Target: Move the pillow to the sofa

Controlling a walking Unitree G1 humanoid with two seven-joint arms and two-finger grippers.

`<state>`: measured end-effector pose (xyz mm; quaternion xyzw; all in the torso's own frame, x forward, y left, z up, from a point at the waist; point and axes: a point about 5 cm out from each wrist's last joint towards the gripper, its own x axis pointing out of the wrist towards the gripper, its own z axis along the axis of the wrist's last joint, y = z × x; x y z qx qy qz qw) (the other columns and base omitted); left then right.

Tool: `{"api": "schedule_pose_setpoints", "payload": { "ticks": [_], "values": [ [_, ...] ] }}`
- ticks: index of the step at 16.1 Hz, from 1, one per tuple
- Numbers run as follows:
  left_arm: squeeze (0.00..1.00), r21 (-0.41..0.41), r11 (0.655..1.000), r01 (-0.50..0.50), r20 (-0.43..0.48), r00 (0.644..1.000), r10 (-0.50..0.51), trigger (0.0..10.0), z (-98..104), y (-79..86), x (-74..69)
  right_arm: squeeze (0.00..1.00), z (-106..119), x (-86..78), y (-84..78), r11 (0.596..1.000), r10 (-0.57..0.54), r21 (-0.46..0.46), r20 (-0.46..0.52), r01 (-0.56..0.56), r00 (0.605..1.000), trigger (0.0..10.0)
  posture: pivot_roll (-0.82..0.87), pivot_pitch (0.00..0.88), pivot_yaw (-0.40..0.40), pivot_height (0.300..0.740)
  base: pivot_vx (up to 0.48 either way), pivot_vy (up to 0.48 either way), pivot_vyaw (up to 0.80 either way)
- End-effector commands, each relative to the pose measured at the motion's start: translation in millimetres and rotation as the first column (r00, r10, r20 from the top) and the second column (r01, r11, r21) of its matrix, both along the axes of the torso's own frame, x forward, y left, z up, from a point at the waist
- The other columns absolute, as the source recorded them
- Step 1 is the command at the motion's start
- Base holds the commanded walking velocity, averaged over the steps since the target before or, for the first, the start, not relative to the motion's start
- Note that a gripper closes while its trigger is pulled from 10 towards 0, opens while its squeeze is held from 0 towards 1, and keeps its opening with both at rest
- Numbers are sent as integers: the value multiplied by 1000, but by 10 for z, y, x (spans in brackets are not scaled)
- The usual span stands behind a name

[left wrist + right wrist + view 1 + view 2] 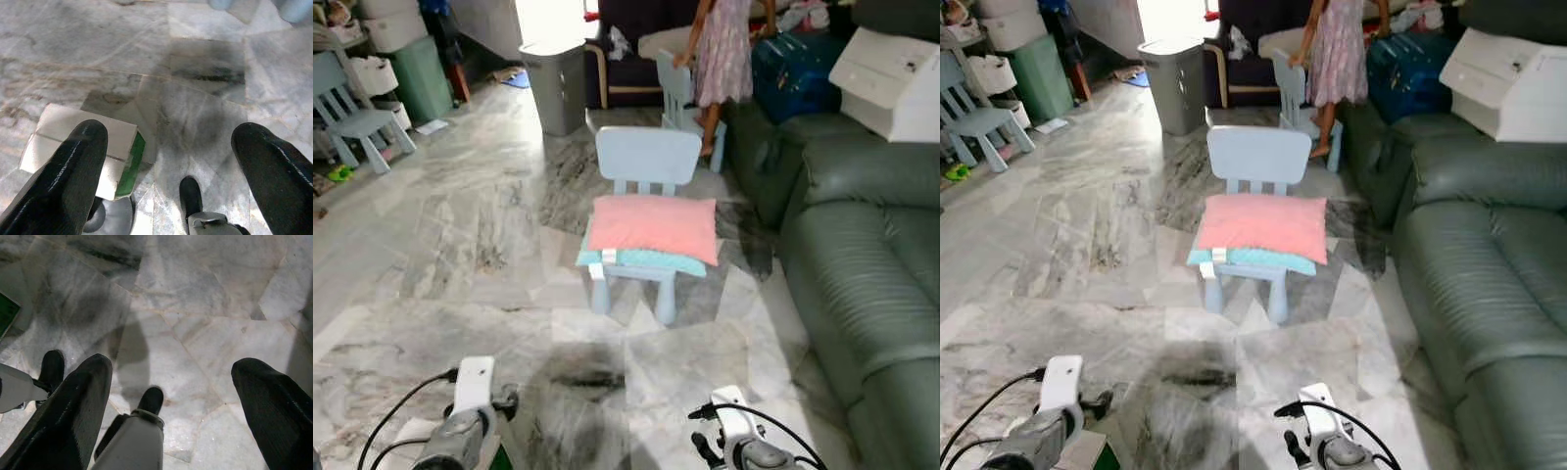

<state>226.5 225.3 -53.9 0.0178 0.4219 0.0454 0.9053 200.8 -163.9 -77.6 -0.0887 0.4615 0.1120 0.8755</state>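
Colours and patterns observed, living area.

The pillow [653, 227] is plain pink, lying on a teal cushion [641, 260] atop a pale blue chair [648, 157]. The sofa [862, 264] is dark green. The floor [460, 245] is grey-and-white veined marble with dark streaks. A bin [554, 86] is grey. The person's dress [724, 54] shows a pink-lilac print.

Getting strong daylight from the blown-out white doorway [548, 20] at the far end, glaring off the glossy grey marble floor [460, 245]. Showing soft shadow under the pale blue plastic child's chair [646, 162]. Head views staying sharp, slightly bowed at edges. Wrist views dimmer, black fingers [73, 171] blurring up close.
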Motion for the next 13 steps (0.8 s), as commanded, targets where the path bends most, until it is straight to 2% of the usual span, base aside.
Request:
{"api": "schedule_pose_setpoints", "payload": {
  "ticks": [1, 3, 5, 13],
  "values": [
    [0, 1, 1000, 20, -2, 1000, -20, 10000, 18, 2, 26, 0, 3, 6, 6, 1000, 9, -3, 2, -9, 1000, 10000, -80, 0, 26, 740, 0, 0, 0],
    [0, 15, 1000, 24, -27, 999, -23, 10000, -22, 5, -35, 0, 3, 6, 9, 1000, 13, -5, 1, -13, 1000, 10000, -80, 0, 25, 740, 0, 0, 0],
    [0, 0, 1000, 18, -36, 999, -18, 10000, -47, 9, -78, 0, 5, 12, 12, 1000, 16, -7, 1, -16, 1000, 10000, -78, 0, 25, 740, 281, 0, 0],
    [0, -6, 999, 34, -55, 998, -35, 10000, -84, 4, -140, 0, 5, 14, 13, 1000, 3, -3, -3, -3, 1000, 10000, -77, 0, 24, 740, 463, 0, 0]
  ]
}}
